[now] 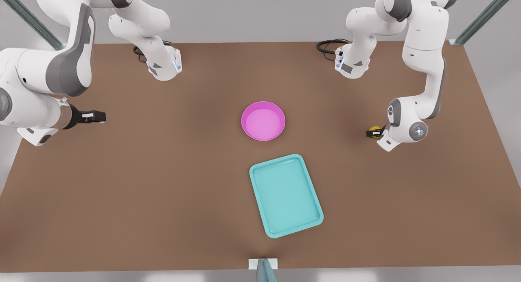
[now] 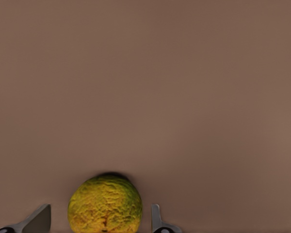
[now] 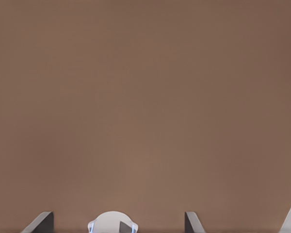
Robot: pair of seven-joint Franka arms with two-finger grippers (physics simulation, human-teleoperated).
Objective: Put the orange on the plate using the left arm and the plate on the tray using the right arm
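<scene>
The left gripper point(image 1: 373, 132) is sitting low at the table point(image 1: 163, 184), well off to the front view's right of the plate point(image 1: 263, 121), its fingers point(image 2: 157, 221) spread apart around the orange point(image 2: 105, 204) without touching it. The right gripper point(image 1: 99, 116), fingers parted and empty, is waiting far on the plate's opposite side. The tray point(image 1: 285, 195) is lying just beside the plate, nearer the camera.

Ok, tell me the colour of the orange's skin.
The orange is bumpy yellow-orange with greenish patches near its edge, clearest in the left wrist view.
</scene>
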